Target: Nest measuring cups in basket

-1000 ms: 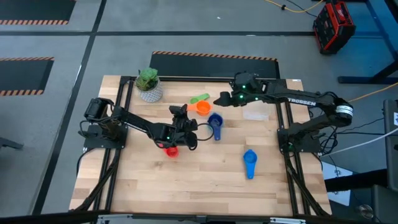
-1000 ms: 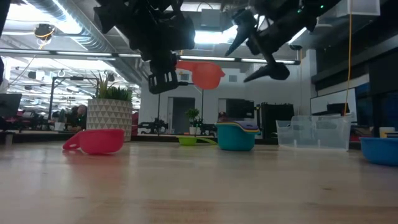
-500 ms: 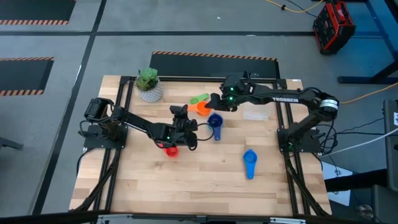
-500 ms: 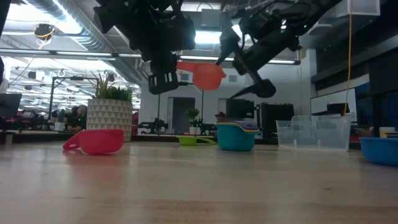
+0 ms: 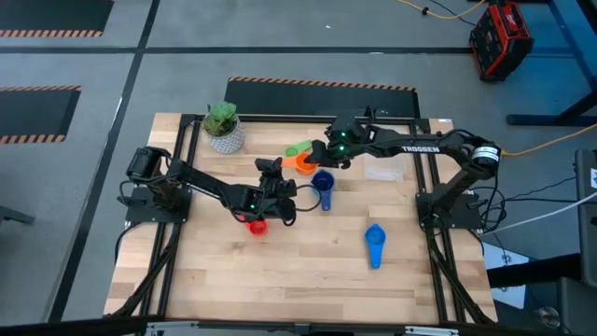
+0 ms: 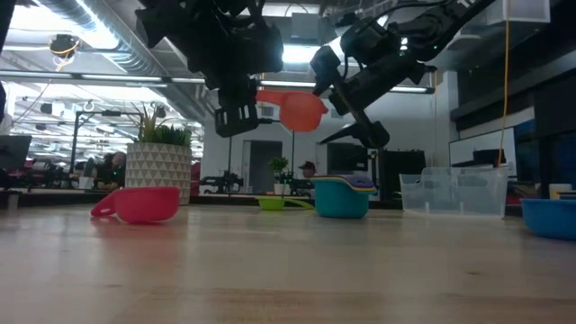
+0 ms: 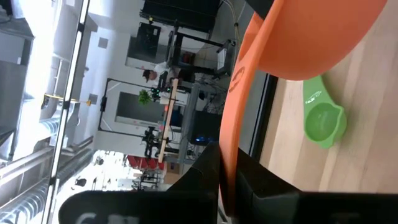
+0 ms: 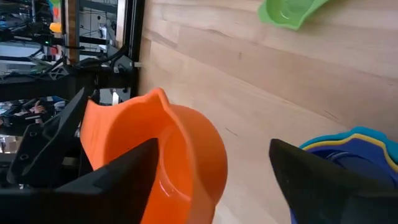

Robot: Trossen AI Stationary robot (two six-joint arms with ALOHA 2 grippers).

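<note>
The left gripper [image 5: 276, 179] is clenched on the flat handle of the orange measuring cup [image 6: 299, 109], holding it in the air above the table [image 5: 308, 257]. The right gripper [image 6: 354, 101] hangs just beside the cup's bowl with its fingers [image 8: 323, 182] spread wide; whether either touches the rim is hard to tell. The stacked blue cups [image 6: 341, 196] sit below, near the clear basket [image 6: 453, 193]. A red cup [image 6: 139, 204] lies apart.

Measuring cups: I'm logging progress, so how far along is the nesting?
Done: a few cups sit stacked on the table, not in the basket.
In hand: the left gripper holds the orange cup aloft; the open right gripper closes in.
Left: red, green and blue cups lie loose.
</note>
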